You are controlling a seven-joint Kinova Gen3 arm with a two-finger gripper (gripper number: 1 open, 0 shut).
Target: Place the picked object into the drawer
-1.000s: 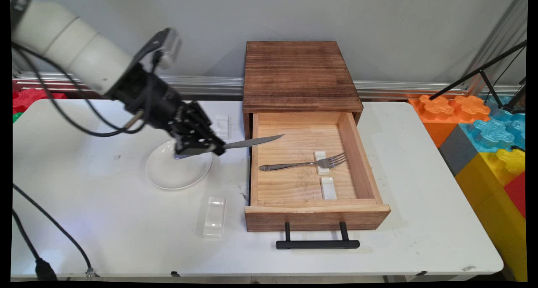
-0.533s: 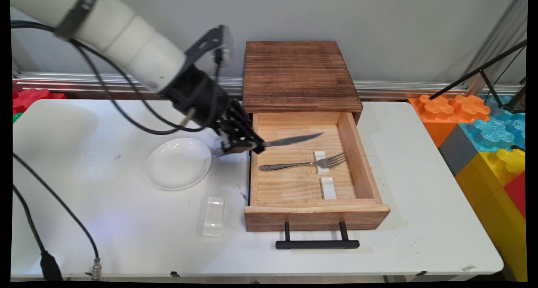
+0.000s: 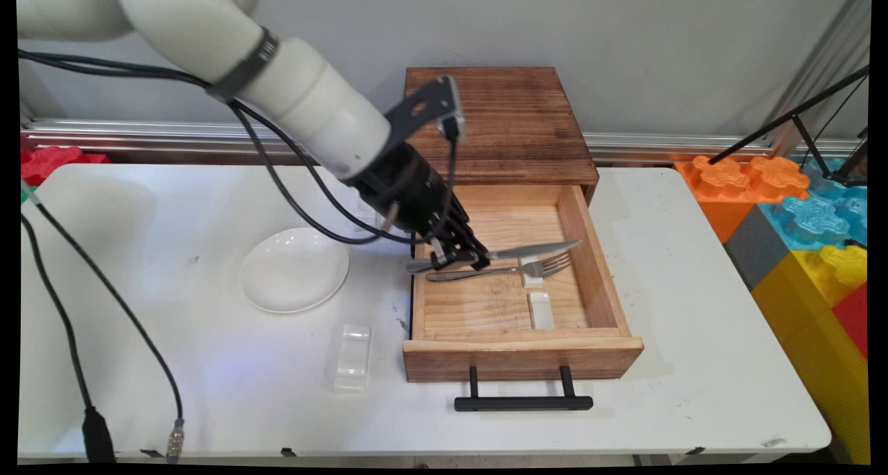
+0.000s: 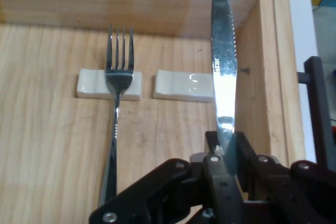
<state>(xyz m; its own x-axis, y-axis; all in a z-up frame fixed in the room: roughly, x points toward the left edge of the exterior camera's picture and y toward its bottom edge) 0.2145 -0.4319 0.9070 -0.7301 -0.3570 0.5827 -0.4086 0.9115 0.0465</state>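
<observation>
Since the earlier frame, the knife, clamped in the gripper, has been carried from beside the plate over the open drawer. One fork and two white rests are counted inside.

Even bright light; soft shadows on table; knife blade glares
</observation>
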